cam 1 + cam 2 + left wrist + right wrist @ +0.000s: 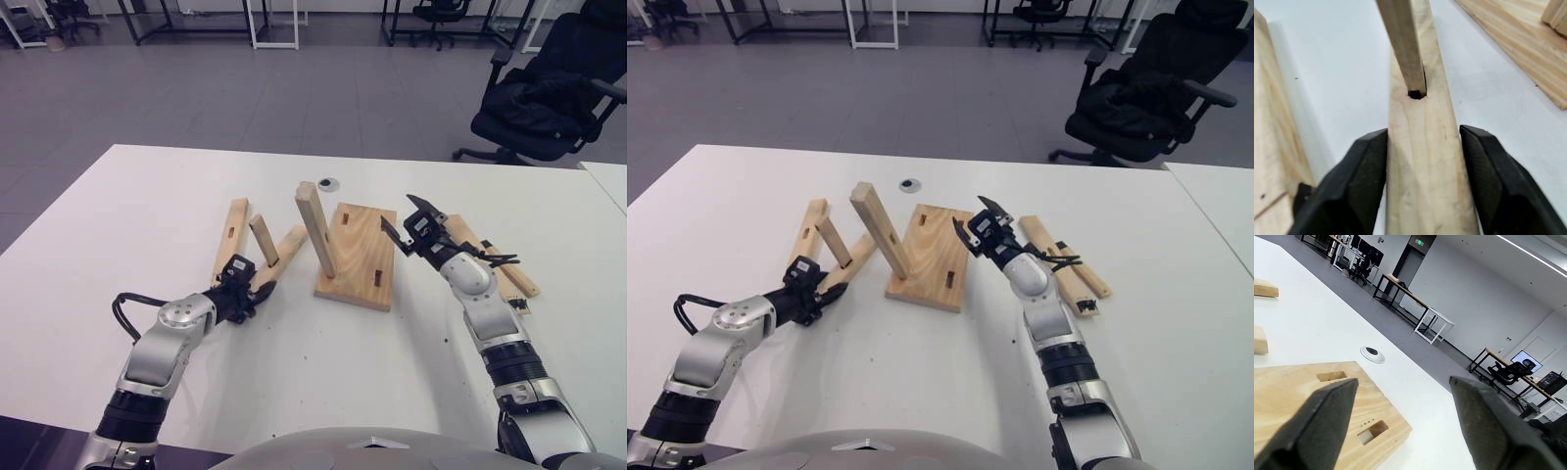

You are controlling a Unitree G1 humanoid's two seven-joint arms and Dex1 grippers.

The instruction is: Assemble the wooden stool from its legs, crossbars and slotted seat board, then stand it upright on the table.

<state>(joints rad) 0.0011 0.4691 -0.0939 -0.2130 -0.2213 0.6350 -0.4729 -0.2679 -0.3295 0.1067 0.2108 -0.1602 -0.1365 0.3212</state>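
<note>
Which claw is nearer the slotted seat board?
Right. The right claw hovers open at the far right corner of the seat board; the left claw grips a leg left of it.

White table [118, 196]: seat board [364, 257] lies beside right gripper [404, 217] fingers; one leg [286, 250] flat between left gripper [1423, 133] fingers; grommet [327, 183] beyond.

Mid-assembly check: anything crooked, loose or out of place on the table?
One leg stands in the seat board but leans toward the robot's left instead of upright. It may not be fully seated, or the splay is by design. The left gripper clamps a second leg whose crossbar looks slanted in its slot.
</note>
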